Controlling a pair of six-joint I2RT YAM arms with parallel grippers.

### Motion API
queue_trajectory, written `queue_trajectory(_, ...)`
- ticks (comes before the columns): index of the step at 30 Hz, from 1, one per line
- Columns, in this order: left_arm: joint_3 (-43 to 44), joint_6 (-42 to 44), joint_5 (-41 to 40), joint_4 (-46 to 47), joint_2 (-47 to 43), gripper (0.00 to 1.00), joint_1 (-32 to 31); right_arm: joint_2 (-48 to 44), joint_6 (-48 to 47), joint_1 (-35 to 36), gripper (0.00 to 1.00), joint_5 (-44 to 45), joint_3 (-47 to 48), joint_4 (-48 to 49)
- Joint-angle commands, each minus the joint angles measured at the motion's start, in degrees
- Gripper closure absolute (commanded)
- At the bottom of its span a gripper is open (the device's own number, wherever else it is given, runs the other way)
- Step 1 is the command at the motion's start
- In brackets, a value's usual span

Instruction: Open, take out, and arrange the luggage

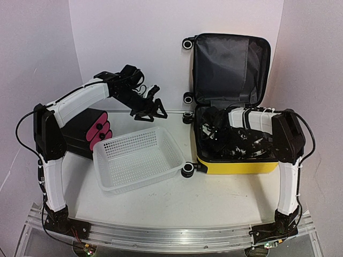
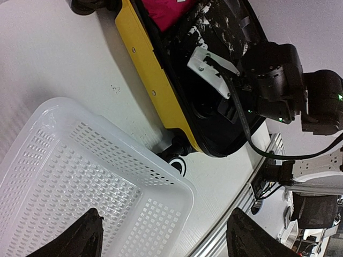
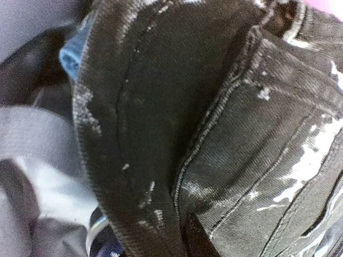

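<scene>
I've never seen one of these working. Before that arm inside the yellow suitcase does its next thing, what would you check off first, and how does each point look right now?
1. The luggage is open and its inside can be reached: ok.
2. The right gripper is down inside the luggage: ok.
3. The right gripper is firmly closed on the dark paint-flecked garment: cannot tell; fabric fills its wrist view.
4. The white basket sits beside the luggage with nothing in it: ok.
5. The left gripper is open, holds nothing and hovers by the white basket, apart from the luggage: ok.
</scene>
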Motion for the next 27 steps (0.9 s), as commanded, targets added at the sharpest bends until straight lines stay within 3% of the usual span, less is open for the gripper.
queue_trajectory(1, 0.12, -2.18, -1.18, 0.6, -3.89, 0.21, 0.25, -9.28, -1.72, -0.59, 0.97, -4.15, -1.97, -1.15)
queue_trajectory(11, 4.43, -19.23, -0.01, 0.65, -0.23, 0.21, 3.22, -21.23, -2.96, -2.22, 1.0, -17.22, -7.16, -1.15)
queue_trajectory(17, 9.16, -42.19, 5.31, 1.06, 6.26, 0.14, 3.73, -23.1, -2.35, -2.23, 1.0, -26.97, -5.83, -1.22)
queue_trajectory(24, 7.4, -69.56, 8.34, 4.98, 8.74, 0.03, 0.42, -25.77, 0.25, -1.97, 1.0, -29.1, -5.44, -1.23)
queue_trajectory(27, 10.42, -76.2, 7.64, 8.58, 11.1, 0.01, -3.18, -27.51, -0.28, -1.44, 1.0, -29.62, -6.27, -1.22)
